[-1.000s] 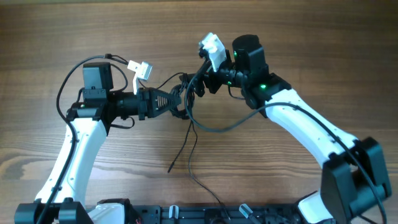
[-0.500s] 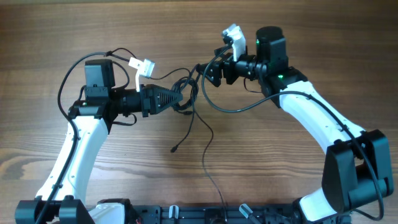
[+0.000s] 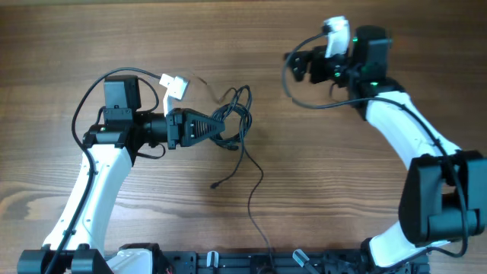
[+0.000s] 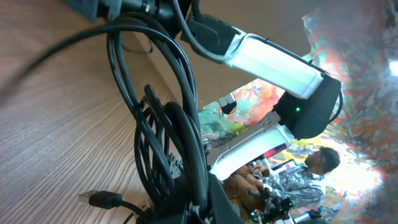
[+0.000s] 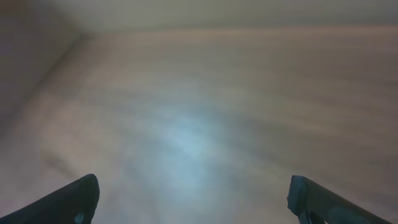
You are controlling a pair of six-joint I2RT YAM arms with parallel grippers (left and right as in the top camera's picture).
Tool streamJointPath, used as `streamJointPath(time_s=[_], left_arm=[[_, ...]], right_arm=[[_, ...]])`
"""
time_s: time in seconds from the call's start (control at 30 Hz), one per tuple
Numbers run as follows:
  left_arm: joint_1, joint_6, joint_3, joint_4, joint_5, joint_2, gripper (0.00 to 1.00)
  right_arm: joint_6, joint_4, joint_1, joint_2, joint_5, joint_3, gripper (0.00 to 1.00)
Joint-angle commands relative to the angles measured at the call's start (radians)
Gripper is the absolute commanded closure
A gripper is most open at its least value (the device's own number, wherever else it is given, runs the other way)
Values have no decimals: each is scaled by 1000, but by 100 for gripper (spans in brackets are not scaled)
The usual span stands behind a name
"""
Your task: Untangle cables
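The cables [image 3: 240, 113] are a bundle of thin black cords in loops at the table's middle. My left gripper [image 3: 221, 126] is shut on the bundle's left side. In the left wrist view the cords [image 4: 177, 118] rise out of my jaws [image 4: 200, 206], and a USB plug [image 4: 102, 200] hangs in the air beside them. One cord [image 3: 254, 199] trails toward the front edge. A short end with a small plug [image 3: 214, 184] hangs to its left. My right gripper [image 3: 295, 65] is open and empty right of the middle, toward the back, well apart from the bundle. Its wrist view shows only blurred wood between the fingers [image 5: 199, 199].
The wooden table [image 3: 342, 175] carries nothing else. A white tag [image 3: 174, 84] sits on my left arm and another [image 3: 335, 34] on my right arm. The right arm's own thicker black cable [image 3: 313, 103] loops below its wrist.
My right gripper has swung away to the right. The bundle stays in my left gripper, and the long cord has settled toward the front.
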Motion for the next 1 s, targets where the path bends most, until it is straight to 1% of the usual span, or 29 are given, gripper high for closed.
streamJointPath(time_s=[0.0,0.13,0.17,0.23,0.33,0.53,0.63,0.7,0.87,0.97], left_arm=[[14,19,3,4,48,-19,96],[46,20,3,8,14,-19,96],[50,20,3,10,1,-19,96],[54,20,3,30,-4,-19,96],[50,20,3,49,2,-19,96],[50,19,3,49,51,-19,96],[50,19,3,49,52,-19,96],[50,19,3,49,52,-19,96],[50,19,3,49,52,-19,96],[50,19,3,49,52,-19,96]], right_arm=[[13,-34,-1,-46,-115,8,0],[14,-44,-23,-148,-361,8,0],[14,-46,-22,-163,-394,8,1],[17,-63,-4,-194,-429,8,3],[17,-88,40,-204,-425,8,9],[17,-90,116,-193,-396,8,9],[28,-91,164,-193,-309,8,9],[57,-89,191,-193,-225,8,7],[67,-80,241,-193,-175,8,7],[71,-110,265,-186,-64,8,7]])
